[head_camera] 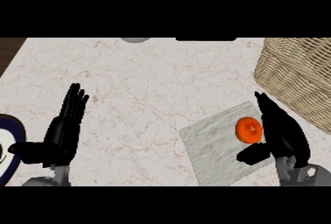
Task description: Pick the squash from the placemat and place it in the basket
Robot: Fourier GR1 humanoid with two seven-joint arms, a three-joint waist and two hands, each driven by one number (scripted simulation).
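"Marble counter [142, 83] all over, pale with thin brown lines. See the little orange squash [249, 130]?"

"Yes! It sits on the grey placemat [210, 148], near the mat's far right side."

"And the right hand [279, 131] is just beside it, on its right. The fingers are straight and point away from the robot. The thumb sticks out low down, under the squash. So that hand is loose, holding nothing."

"Is it touching the squash?"

"It looks very close, maybe touching at the edge. I can't tell for sure."

"So what step is this?"

"I think it is the reaching step. The grab has not happened. The squash is not yet picked up."

"What comes next?"

"I guess the fingers and thumb need to curl round the squash. Then lift it and carry it up and to the right, to the woven basket [294, 74]. The basket is near, past the mat's corner."

"And the other hand?"

"The left hand [61, 131] rests at the left side, fingers up and straight, holding nothing. A dark blue plate [14, 127] peeks in at the left edge beside it."
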